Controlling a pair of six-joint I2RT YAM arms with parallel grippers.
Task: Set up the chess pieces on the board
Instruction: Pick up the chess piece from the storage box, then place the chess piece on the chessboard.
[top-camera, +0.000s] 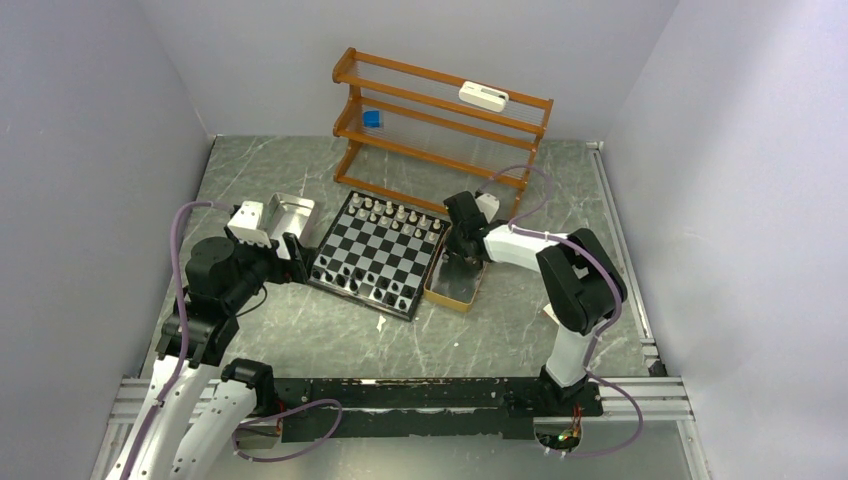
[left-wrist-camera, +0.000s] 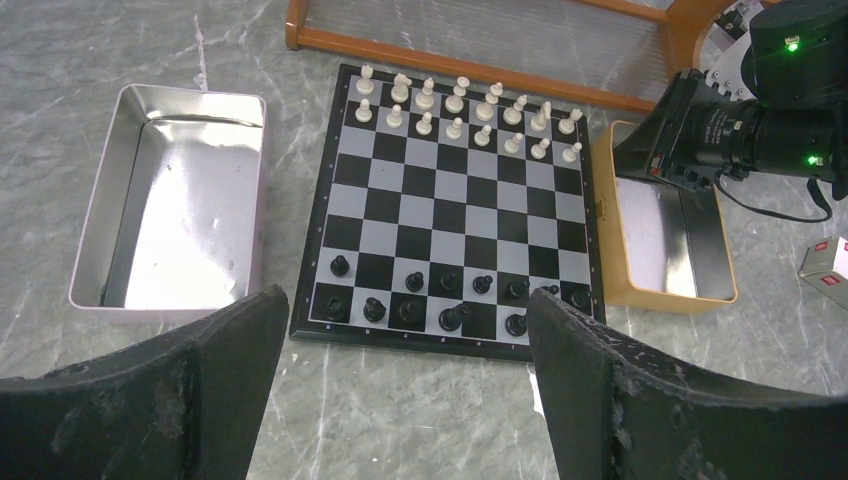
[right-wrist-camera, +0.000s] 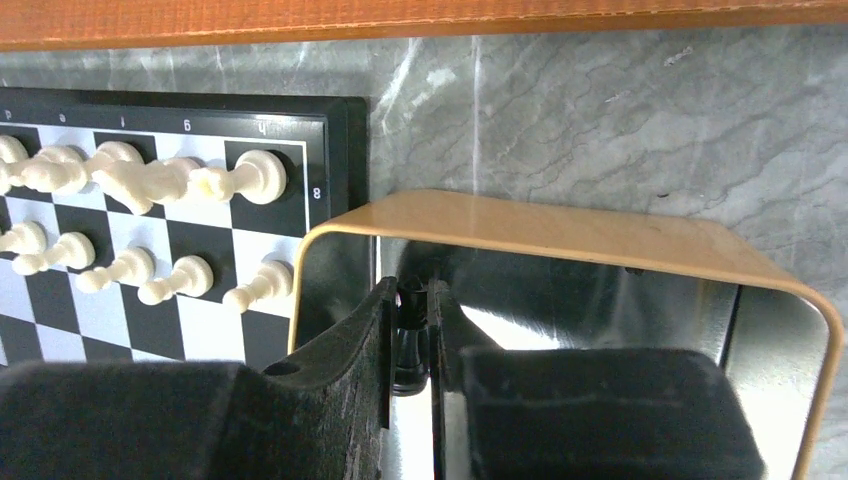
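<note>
At 3 o'clock of the board (top-camera: 378, 253): right gripper (top-camera: 464, 258) lowered into the tan box (top-camera: 455, 296), jaws clenched on a black piece (right-wrist-camera: 408, 345).

Board lies flat at table (top-camera: 500, 330) centre. White pieces (left-wrist-camera: 465, 115) stand in two rows along its 12 o'clock edge. Black pieces (left-wrist-camera: 450, 300) stand along its 6 o'clock edge, their rows showing gaps. Tan box lies just beside the board's 3 o'clock rim. Metal tray (top-camera: 300, 203) lies at the board's 9 o'clock side. Left gripper (top-camera: 298, 255) sits near the board's 9 o'clock rim, jaws spread wide and released, grasping nothing.
</note>
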